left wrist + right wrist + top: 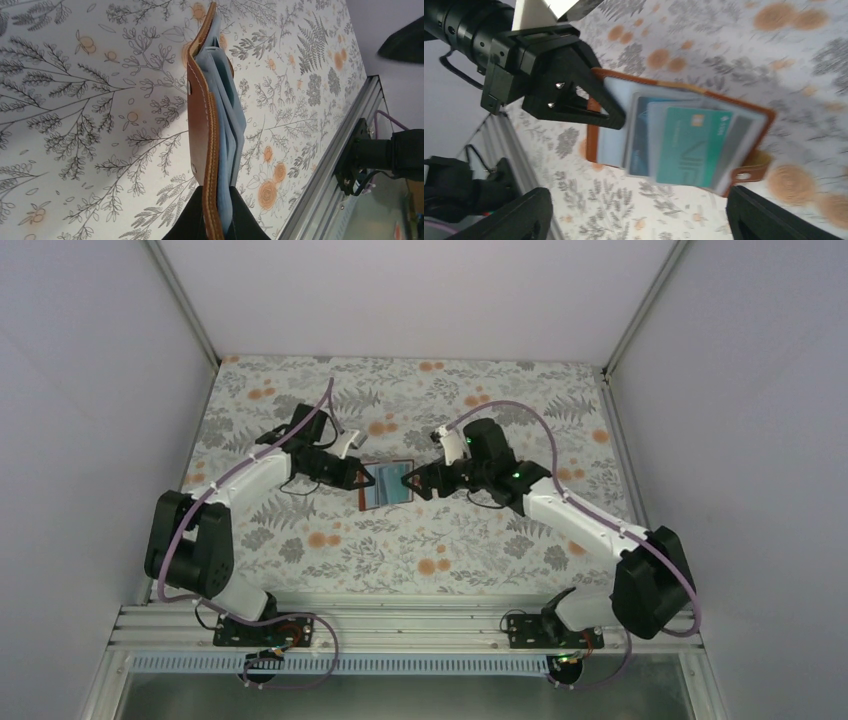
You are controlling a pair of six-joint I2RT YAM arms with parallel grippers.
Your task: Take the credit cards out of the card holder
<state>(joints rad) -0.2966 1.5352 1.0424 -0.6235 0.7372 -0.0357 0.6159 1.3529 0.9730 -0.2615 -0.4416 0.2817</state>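
The right claw [638, 196] was spread wide, empty, before the card holder [611, 146], which was pinched tight by the left claw [610, 118].

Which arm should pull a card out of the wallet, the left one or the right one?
The right one. The right gripper is open and faces the teal-green card sticking out of the card holder. The left gripper is shut on the holder's edge, holding it up.

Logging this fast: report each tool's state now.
Left tool: closed, holding the wallet by its edge.
Right tool: open, holding nothing.
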